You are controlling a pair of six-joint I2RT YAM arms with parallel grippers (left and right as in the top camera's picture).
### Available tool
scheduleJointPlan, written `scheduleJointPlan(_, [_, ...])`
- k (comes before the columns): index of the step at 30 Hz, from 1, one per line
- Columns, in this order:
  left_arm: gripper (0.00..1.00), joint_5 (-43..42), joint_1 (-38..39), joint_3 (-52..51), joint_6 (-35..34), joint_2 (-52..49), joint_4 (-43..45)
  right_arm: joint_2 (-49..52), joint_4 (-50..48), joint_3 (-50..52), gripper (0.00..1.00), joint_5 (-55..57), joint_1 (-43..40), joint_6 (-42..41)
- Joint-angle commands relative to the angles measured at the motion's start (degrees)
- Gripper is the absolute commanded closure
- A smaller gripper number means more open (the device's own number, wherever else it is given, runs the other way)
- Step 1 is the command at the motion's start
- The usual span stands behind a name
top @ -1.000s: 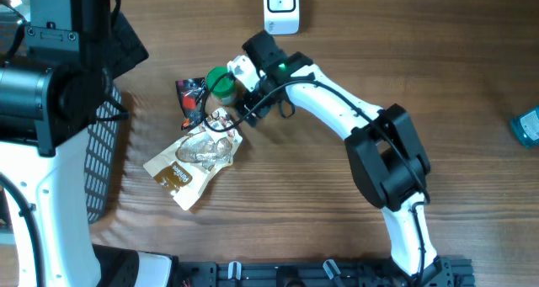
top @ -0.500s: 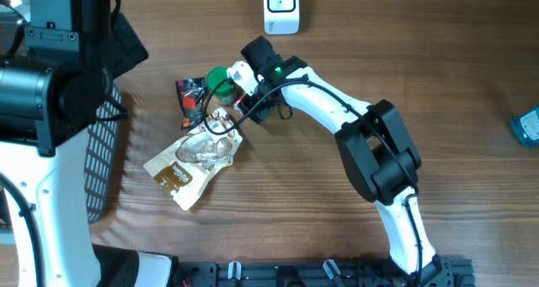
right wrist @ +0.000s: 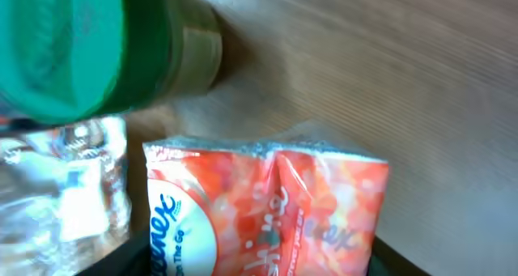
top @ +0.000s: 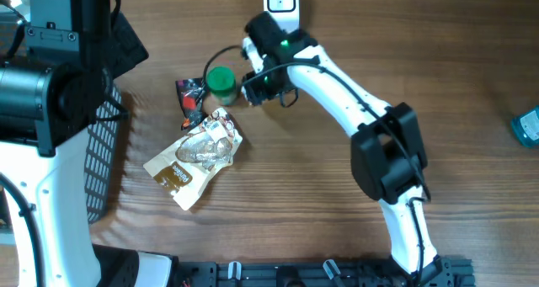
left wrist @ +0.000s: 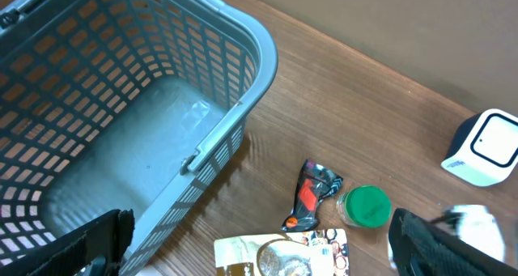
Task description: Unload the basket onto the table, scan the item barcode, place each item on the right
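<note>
An orange Kleenex tissue pack (right wrist: 267, 207) fills the bottom of the right wrist view, and my right gripper (right wrist: 259, 264) is shut on it with a dark finger at each side. In the overhead view the right gripper (top: 250, 72) hangs just right of a green-lidded jar (top: 221, 81), and the pack is hidden under it. The white scanner (top: 280, 5) stands just behind, at the table's far edge. My left gripper (left wrist: 267, 256) is open and empty, high above the table.
A black-and-red snack packet (top: 189, 98) and a gold pouch (top: 195, 156) lie left of the jar. A grey basket (left wrist: 121, 122) stands at the left. A teal item (top: 526, 125) sits at the right edge.
My right gripper has closed on the tissue pack and moved back from the pouch toward the scanner. The left arm has not moved.
</note>
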State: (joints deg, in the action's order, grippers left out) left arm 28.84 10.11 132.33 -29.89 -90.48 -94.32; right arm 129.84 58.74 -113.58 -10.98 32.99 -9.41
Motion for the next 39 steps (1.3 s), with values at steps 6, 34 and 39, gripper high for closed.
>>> scheduleJointPlan(6, [0.0, 0.1, -0.2, 0.3, -0.6, 0.4, 0.2, -4.0, 15.6, -1.9, 0.38, -30.0, -7.8, -12.1])
scheduleJointPlan(34, [0.0, 0.1, -0.2, 0.3, -0.6, 0.4, 0.2, 7.3, -56.4, -0.9, 0.33, 5.8, -11.7, 16.9])
scheduleJointPlan(39, [0.0, 0.1, -0.2, 0.3, -0.6, 0.4, 0.2, 11.1, -64.3, -0.9, 0.3, 2.4, -13.7, 17.0])
